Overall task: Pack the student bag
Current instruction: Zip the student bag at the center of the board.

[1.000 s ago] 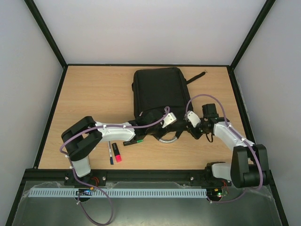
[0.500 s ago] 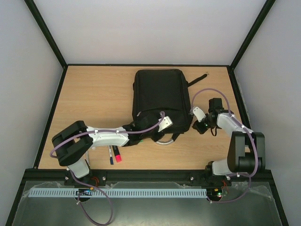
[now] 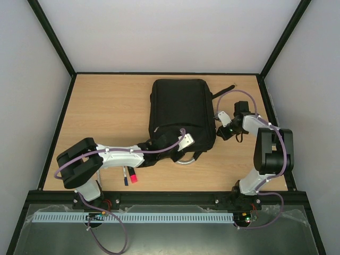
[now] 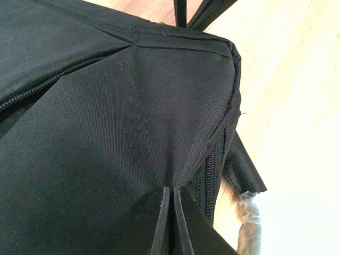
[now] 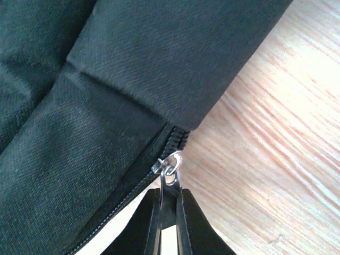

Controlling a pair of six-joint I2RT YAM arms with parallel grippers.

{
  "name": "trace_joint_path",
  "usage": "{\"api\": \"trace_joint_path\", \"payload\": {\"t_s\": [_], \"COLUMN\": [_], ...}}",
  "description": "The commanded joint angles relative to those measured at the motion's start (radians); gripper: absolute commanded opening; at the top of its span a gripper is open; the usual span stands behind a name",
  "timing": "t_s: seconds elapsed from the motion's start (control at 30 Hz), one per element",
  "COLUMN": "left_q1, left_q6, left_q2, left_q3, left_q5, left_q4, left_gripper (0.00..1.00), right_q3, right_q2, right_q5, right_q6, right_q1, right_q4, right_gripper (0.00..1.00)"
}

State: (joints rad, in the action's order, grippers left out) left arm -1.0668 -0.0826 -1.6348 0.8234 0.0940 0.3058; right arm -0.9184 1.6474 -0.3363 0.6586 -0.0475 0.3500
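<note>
Since a second ago the right arm has reached forward. Left gripper is clenched on fabric at the 6 o'clock edge of the student bag, which lies centre, toward 12 o'clock. Right gripper, at the bag's 3 o'clock side, pinches the zipper pull. Unzipping seems underway; next, the right gripper opens and lets go of the zip.

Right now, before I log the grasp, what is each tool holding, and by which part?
The left tool pinches a fold of fabric on the student bag; the right tool grips its metal zipper pull.
</note>
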Motion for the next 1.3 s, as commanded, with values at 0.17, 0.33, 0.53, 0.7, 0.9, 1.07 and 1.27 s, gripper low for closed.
{"api": "trace_joint_path", "payload": {"t_s": [0.17, 0.33, 0.53, 0.7, 0.9, 1.07, 1.27], "left_q1": [-0.020, -0.019, -0.010, 0.032, 0.123, 0.265, 0.462], "left_q6": [0.020, 0.046, 0.111, 0.311, 0.409, 0.436, 0.539], "left_q2": [0.023, 0.062, 0.125, 0.200, 0.272, 0.441, 0.591], "left_q3": [0.019, 0.077, 0.186, 0.283, 0.340, 0.196, 0.060], "left_q5": [0.017, 0.079, 0.164, 0.354, 0.496, 0.434, 0.268], "left_q4": [-0.031, -0.087, -0.216, -0.373, -0.559, -0.527, -0.599], "left_gripper": [0.06, 0.44, 0.98, 1.00, 1.00, 0.99, 1.00], "right_q3": [-0.032, 0.039, 0.045, -0.027, -0.063, -0.069, -0.099], "right_q2": [0.011, -0.176, -0.410, -0.560, -0.655, -0.648, -0.599], "right_q5": [0.008, 0.056, 0.051, -0.043, -0.112, -0.253, -0.204], "right_q6": [-0.095, -0.102, -0.150, -0.246, -0.349, -0.397, -0.444], "right_q1": [-0.014, -0.014, -0.014, -0.014, -0.012, -0.010, 0.149], "right_q4": [-0.046, -0.047, 0.045, 0.117, 0.140, 0.131, 0.064], "right_gripper": [0.07, 0.31, 0.60, 1.00, 1.00, 0.99, 0.99]}}
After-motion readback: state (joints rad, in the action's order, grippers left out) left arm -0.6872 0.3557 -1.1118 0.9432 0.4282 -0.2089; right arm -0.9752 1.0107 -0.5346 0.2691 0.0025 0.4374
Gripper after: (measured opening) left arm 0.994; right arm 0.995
